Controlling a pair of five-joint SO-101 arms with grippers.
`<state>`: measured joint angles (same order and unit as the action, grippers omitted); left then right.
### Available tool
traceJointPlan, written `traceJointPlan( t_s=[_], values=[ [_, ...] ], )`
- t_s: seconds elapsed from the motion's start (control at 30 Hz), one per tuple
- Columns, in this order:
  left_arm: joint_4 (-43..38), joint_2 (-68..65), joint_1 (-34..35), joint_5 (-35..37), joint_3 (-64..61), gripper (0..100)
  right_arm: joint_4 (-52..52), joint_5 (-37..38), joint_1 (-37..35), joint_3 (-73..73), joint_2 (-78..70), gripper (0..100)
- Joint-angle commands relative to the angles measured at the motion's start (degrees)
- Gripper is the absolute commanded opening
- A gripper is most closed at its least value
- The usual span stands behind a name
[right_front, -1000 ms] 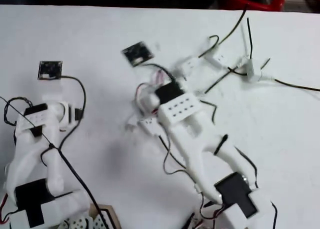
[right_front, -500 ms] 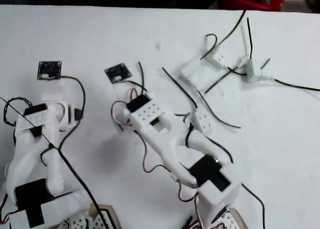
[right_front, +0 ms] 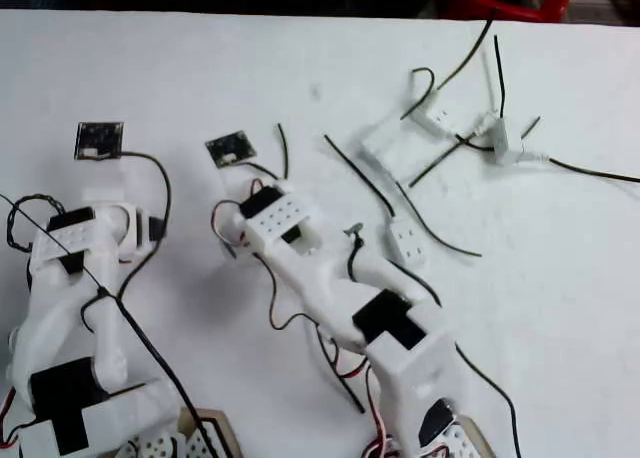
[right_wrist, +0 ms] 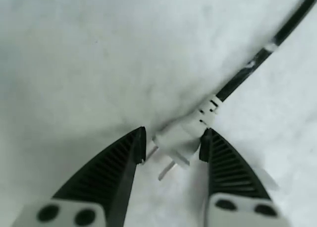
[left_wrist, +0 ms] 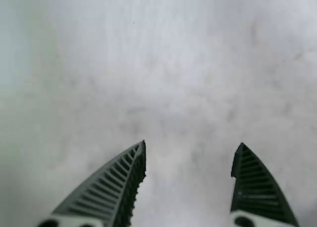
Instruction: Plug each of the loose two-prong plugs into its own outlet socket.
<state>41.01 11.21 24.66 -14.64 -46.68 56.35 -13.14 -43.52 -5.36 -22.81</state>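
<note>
**Right tool** point(right_wrist: 174, 131): still partly open around a white two-prong plug point(right_wrist: 177, 143), with a gap between the left finger and its body as far as I can see. The 2 bare prongs stand free of the fingers and point back toward my wrist. The black cord point(right_wrist: 257, 58) leads off ahead of the tips across the desk point(right_wrist: 74, 48).

**Left tool** point(left_wrist: 192, 144): fingers spread wide with nothing between them, held over bare desk and well apart from every task item.

**Step in hand**: I judge that this is the grasping of 1 plug that still lies on the desk, with insertion not yet begun.

**Target**: in the high view the nearest socket block point(right_front: 408, 241) lies on the desk behind the right tool, just beside my right arm point(right_front: 330, 278) and well apart from the plug. More white blocks point(right_front: 390, 143) with cords lie farther off on that same side; they are too small to tell sockets from plugs.

**Next move, as I judge it**: close the right tool on the plug, bring it round toward the socket block and turn the plug so its 2 prongs face the holes squarely. Then press straight in, letting the cord trail without snagging my arm. The block looks loose and may slide under the push, so the open left tool could brace it.
</note>
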Motion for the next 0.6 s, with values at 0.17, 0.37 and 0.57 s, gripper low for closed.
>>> traceJointPlan(
  t_s=[0.17, 0.37, 0.57],
  values=[
    [-0.9, 2.1, 0.3, 0.7, 0.2, 28, 4.5, 0.1, 2.3, 1.6, 0.4, 17.2],
    [-0.9, 2.1, 0.3, 0.7, 0.2, 28, 4.3, 2.4, 2.6, 1.6, 0.8, 4.4],
    [-0.9, 2.1, 0.3, 0.7, 0.2, 28, 6.0, 11.3, 4.0, 1.3, 4.1, 1.8]
  ],
)
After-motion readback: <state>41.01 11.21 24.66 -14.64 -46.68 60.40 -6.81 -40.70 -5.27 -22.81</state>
